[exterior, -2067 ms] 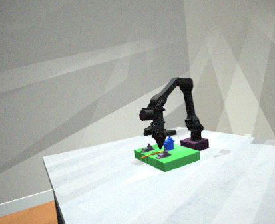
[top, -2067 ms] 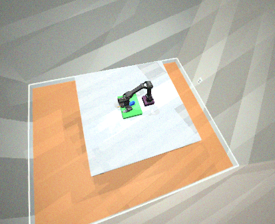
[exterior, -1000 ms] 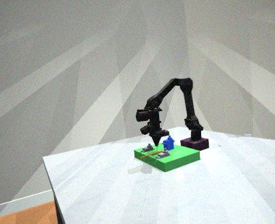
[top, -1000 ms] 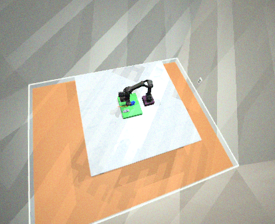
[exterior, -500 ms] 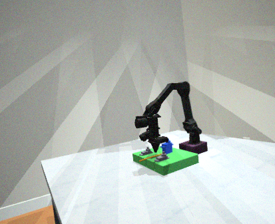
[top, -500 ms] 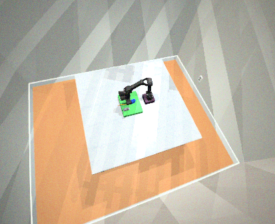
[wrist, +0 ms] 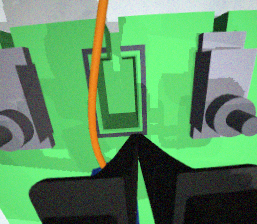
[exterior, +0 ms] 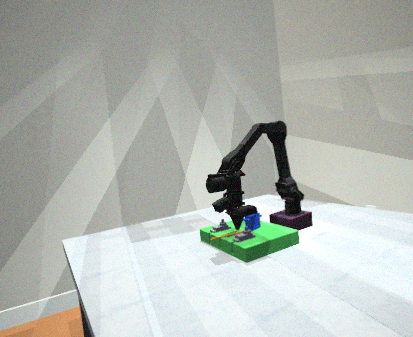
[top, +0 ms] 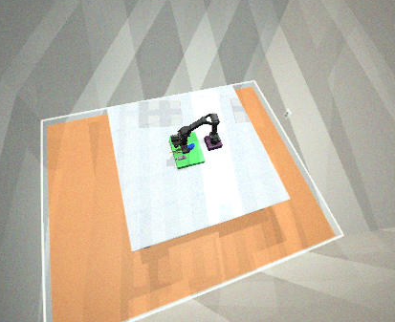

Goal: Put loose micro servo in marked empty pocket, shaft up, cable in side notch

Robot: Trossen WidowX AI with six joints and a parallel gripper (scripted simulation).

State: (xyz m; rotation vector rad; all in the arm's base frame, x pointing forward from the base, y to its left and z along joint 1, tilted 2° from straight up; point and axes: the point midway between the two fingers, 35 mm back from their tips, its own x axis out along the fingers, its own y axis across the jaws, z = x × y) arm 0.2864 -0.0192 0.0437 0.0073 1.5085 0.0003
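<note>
The loose blue micro servo (top: pixel 191 146) (exterior: pixel 252 222) stands on the green deck (top: pixel 197 161) (exterior: pixel 276 238) (wrist: pixel 173 30), outside the pocket, looking slightly tilted in the exterior view. In the wrist view only slivers of the servo (wrist: pixel 96 171) show behind the fingers. Its orange cable (exterior: pixel 226 235) (wrist: pixel 93 90) runs over the left side of the pocket's grey outline (wrist: pixel 145 100). The pocket is empty, its side notch at the far edge. My gripper (exterior: pixel 237 228) (wrist: pixel 136 138) is shut with nothing between its fingertips, low over the deck by the pocket's near edge, beside the servo. Fingertip contact is unclear.
Two grey servos are seated in the deck, one left (wrist: pixel 8 80) and one right (wrist: pixel 230 75) of the pocket in the wrist view, their shafts raised. The arm's dark purple base (top: pixel 213 143) (exterior: pixel 291 220) stands beside the deck on the pale table.
</note>
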